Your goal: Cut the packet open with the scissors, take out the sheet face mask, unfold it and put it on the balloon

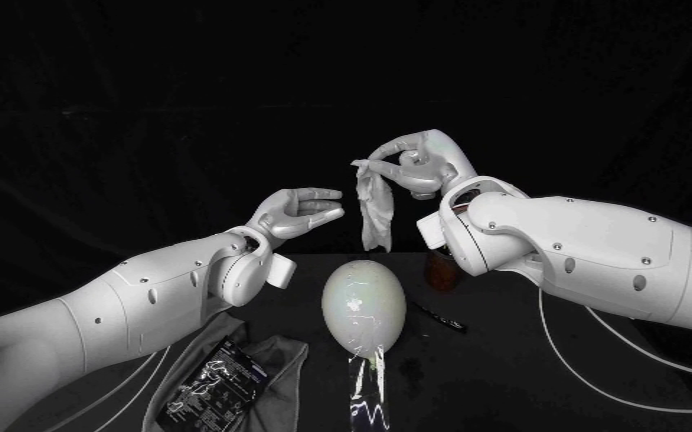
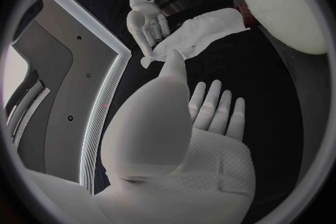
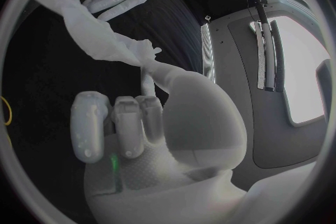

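Two white arms reach over a black table (image 1: 562,372), black backdrop behind; white balloon (image 1: 361,302) lies on the table between the arms, a clear shiny strip (image 1: 369,402) trailing from its near end; dark packet (image 1: 216,384) lies on a grey cloth (image 1: 281,357) at the table's near left, white print on it too small to read; thin dark tool (image 1: 441,318) just right of the balloon, cannot tell if it is the scissors; right hand (image 1: 413,166) raised behind the balloon, pinching the top of the sheet face mask (image 1: 376,210) between thumb and a finger, other fingers curled in; mask hangs down crumpled and bunched narrow, not unfolded, its lower end just above the balloon's far end in the head view; left hand (image 1: 299,212) raised just left of the mask, fingers spread apart, holding nothing; head view shows a small gap between its fingertips and the mask
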### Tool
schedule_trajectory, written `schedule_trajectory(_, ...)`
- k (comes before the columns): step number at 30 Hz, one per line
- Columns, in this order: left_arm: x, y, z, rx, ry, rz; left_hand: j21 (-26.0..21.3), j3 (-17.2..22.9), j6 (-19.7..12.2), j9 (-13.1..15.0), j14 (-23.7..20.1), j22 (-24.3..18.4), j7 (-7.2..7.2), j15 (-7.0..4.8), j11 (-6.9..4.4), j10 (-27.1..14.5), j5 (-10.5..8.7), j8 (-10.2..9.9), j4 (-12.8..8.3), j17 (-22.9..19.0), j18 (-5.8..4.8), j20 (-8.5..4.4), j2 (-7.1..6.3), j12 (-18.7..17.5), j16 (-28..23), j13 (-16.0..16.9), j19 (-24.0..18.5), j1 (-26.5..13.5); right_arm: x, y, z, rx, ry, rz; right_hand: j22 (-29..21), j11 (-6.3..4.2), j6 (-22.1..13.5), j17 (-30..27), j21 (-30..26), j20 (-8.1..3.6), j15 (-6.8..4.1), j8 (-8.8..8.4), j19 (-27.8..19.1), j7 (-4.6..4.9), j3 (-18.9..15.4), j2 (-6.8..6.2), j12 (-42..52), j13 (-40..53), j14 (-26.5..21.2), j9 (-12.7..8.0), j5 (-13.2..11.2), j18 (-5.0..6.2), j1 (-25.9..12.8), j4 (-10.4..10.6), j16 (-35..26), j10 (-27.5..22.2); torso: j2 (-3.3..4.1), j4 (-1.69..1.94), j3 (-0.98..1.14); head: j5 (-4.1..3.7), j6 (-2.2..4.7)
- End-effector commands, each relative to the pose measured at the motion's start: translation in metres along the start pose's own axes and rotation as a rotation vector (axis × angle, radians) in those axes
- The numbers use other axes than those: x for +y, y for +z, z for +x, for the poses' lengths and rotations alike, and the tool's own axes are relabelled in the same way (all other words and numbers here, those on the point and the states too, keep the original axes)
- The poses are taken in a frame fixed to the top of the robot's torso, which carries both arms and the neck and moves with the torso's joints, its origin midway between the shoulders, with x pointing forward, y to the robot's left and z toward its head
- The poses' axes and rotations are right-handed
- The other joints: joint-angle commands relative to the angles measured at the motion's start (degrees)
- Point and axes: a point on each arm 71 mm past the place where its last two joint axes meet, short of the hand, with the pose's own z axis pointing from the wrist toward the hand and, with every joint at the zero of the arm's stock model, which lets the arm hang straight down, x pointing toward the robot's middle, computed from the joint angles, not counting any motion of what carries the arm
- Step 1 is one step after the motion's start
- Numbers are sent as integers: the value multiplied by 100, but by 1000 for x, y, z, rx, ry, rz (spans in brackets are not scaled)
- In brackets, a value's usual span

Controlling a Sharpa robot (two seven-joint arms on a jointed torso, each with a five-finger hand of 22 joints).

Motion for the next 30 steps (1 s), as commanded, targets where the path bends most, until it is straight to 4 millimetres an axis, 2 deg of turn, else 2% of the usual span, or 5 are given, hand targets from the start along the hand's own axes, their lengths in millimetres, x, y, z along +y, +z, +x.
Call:
schedule_trajectory(1,-13,3,10,19,-54,92,-15,25,83,29,-102,1,455,-14,-83,2,7,49,-8,-26,-57,-23,51,30,-10,3,23,23,3,1,5,37,9,-7,1307,-22,29,1505,25,1,-51,32,288,-1,-10,59,17,1414,604,147,12,-59,23,-39,20,541,-2,-12,-2,8,3)
schedule_trajectory(7,-23,7,30,89,-95,122,-3,27,48,23,-249,11,333,-81,-254,-55,7,60,-45,-57,13,-38,91,-10,-33,-14,95,122,6,1,12,58,18,-11,1305,-22,28,1505,18,1,-52,35,284,-1,-9,58,26,1420,604,149,12,-58,24,-44,20,545,8,-7,4,18,18)
schedule_trajectory(20,-27,16,50,144,-126,122,37,69,-57,-4,181,29,410,-70,-176,-3,8,22,-113,31,101,-28,217,-7,70,-5,281,286,10,-5,17,80,29,-20,1305,-22,28,1505,18,1,-52,35,284,-1,-9,58,26,1420,604,149,12,-58,24,-44,20,545,-2,-7,6,23,18)
schedule_trajectory(25,-27,16,54,156,-144,121,151,283,615,169,1206,83,348,-160,-119,394,9,337,-294,241,159,-21,532,151,344,33,742,609,11,-4,18,83,30,-20,1305,-22,28,1505,18,1,-52,35,284,-1,-9,58,26,1420,604,149,12,-58,24,-44,20,545,1,-2,2,11,22)
schedule_trajectory(30,-28,16,54,154,-182,120,558,652,1185,202,2166,268,269,-431,-374,1109,15,521,-259,433,382,-49,933,322,727,17,2275,868,10,-4,18,81,29,-17,1305,-22,28,1505,18,1,-52,35,284,-1,-9,58,26,1420,604,149,12,-58,24,-44,20,545,4,6,0,2,23)
